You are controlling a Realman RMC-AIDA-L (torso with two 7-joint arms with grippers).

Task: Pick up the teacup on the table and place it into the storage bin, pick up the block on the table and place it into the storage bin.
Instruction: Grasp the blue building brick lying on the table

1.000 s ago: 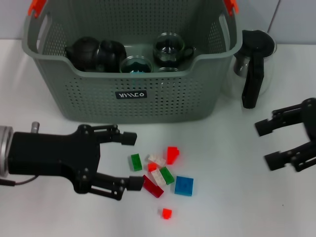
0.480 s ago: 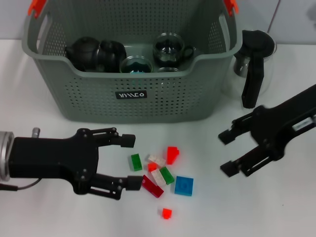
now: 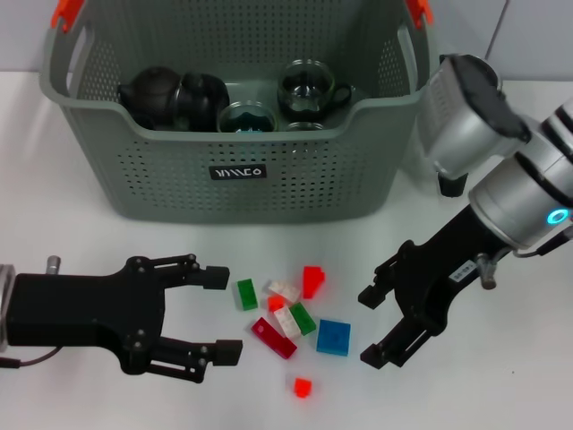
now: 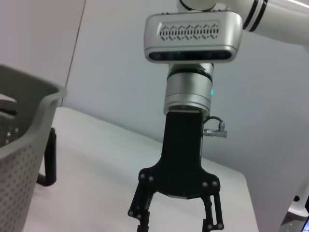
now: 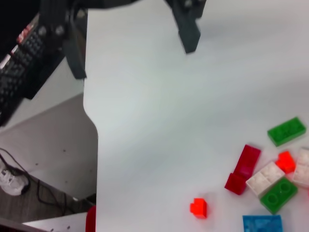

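The grey-green storage bin (image 3: 161, 170) stands at the back and holds two black teapots (image 3: 175, 97) and glass teacups (image 3: 310, 88). No teacup shows on the table. Several small blocks lie in front of the bin: a blue one (image 3: 333, 337), a dark red one (image 3: 277, 338), green ones (image 3: 246, 294) and a lone small red one (image 3: 303, 387). My left gripper (image 3: 224, 313) is open and empty just left of the blocks. My right gripper (image 3: 370, 326) is open and empty just right of the blue block. The right wrist view shows the blocks (image 5: 243, 169) too.
A glass pot with a black handle (image 3: 452, 184) stands right of the bin, mostly hidden behind my right arm. The table's front edge shows in the right wrist view (image 5: 91, 145). The left wrist view shows the bin's wall (image 4: 19, 145) and the right arm's gripper (image 4: 176, 224).
My right arm has swung in from the right edge to just beside the blocks, gripper still open. My left gripper has drawn back slightly to the left.
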